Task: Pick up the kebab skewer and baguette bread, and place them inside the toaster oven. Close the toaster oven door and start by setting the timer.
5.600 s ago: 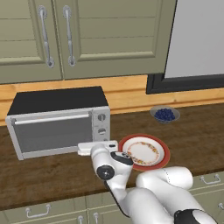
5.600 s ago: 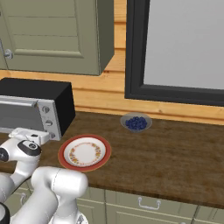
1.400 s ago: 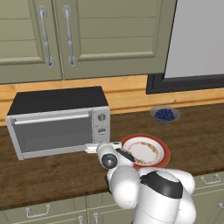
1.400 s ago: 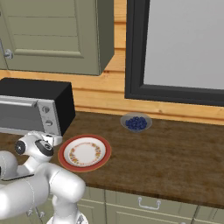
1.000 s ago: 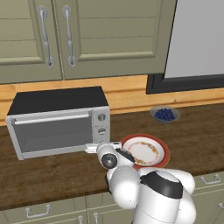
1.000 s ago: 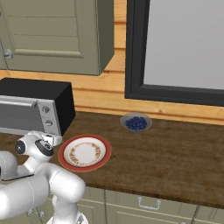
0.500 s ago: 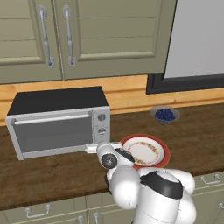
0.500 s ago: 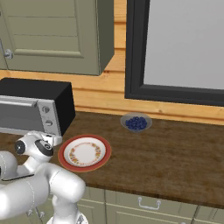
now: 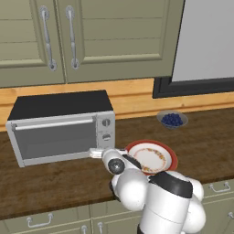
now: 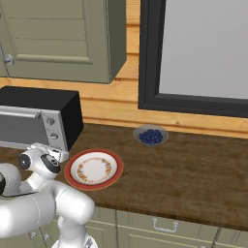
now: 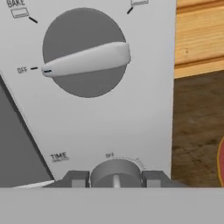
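On the brown wooden tabletop (image 9: pixel 55 178), below the green wall cabinets (image 9: pixel 91 41), stands the toaster oven (image 9: pixel 61 125), a silver box with a black top. The toaster oven door (image 9: pixel 54 139) is closed and upright, with its bar handle along the top edge. The white arm (image 9: pixel 151 196) reaches from the front toward the right panel of the oven, low at its front right corner. Just right of the oven lies a red-rimmed plate (image 9: pixel 151 157) with a white middle, and farther back, near the wall, sits a small bowl of blue berries (image 9: pixel 172 119).

In the hand view, the hand (image 11: pixel 115 178) is pressed close to the knob panel. Its two dark fingertips (image 11: pixel 76 179) stand on either side of the timer knob (image 11: pixel 115 173), narrow, touching its sides and gripping it. The word TIME is printed at the left of this knob. Above it is a bigger grey knob (image 11: pixel 85 54) whose white pointer points toward OFF.
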You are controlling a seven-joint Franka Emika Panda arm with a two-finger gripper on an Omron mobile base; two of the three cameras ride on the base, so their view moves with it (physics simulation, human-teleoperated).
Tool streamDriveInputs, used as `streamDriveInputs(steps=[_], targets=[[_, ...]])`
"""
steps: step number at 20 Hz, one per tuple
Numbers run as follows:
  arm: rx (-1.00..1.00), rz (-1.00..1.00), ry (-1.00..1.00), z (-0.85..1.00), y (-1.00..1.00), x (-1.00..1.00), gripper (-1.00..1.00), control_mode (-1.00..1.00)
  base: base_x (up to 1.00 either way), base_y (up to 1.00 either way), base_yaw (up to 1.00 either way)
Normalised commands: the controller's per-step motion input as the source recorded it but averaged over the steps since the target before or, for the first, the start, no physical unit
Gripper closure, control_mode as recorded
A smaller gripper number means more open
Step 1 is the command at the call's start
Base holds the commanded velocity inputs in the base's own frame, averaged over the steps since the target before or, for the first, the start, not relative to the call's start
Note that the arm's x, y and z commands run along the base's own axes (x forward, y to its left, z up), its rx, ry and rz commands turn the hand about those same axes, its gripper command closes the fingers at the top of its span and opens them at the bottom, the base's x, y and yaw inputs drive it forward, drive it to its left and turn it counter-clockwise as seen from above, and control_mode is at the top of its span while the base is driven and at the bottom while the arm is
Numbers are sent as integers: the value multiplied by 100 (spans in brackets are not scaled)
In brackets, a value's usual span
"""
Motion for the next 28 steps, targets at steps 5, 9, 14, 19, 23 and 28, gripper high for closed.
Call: streamDriveInputs(steps=[5, 9, 14, 19, 23, 28], targets=[[19, -4, 2, 0, -3, 0, 100, -100, 0, 0, 0], [20, -3, 1, 0, -7, 0, 100, -100, 0, 0, 0], [20, -1, 0, 0, -14, 0, 100, -100, 0, 0, 0], [21, 0, 0, 0, -19, 0, 100, -100, 0, 0, 0], [22, 0, 0, 0, -23, 0, 100, -100, 0, 0, 0], [24, 0, 0, 0, -25, 0, 100, -100, 0, 0, 0]])
